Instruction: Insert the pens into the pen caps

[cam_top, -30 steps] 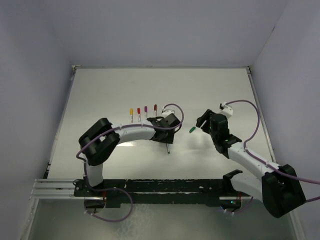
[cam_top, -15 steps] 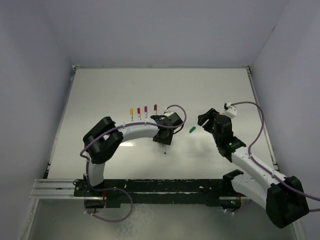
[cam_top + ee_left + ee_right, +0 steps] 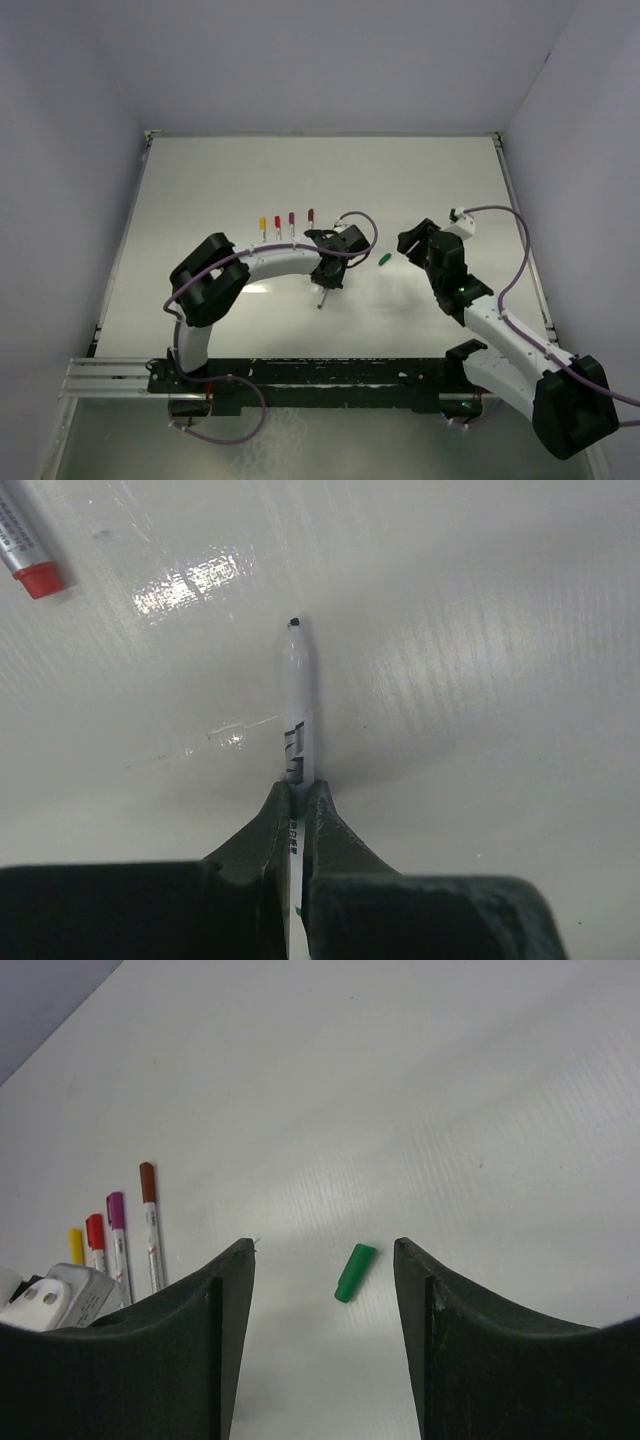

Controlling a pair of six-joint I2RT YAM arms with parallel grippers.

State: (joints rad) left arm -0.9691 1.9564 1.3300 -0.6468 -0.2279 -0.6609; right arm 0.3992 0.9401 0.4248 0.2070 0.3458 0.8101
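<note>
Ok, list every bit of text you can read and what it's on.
No text is readable.
Pen in the left gripper: black barrel print, too blurred.
Red-capped pen: tiny barrel print, illegible.
Row of capped pens, right wrist view: marks too small.

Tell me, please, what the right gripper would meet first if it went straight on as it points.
Probably the green cap, lying on the table ahead of the right gripper, in line with its open jaws; depth is unclear, so the table might come first.
</note>
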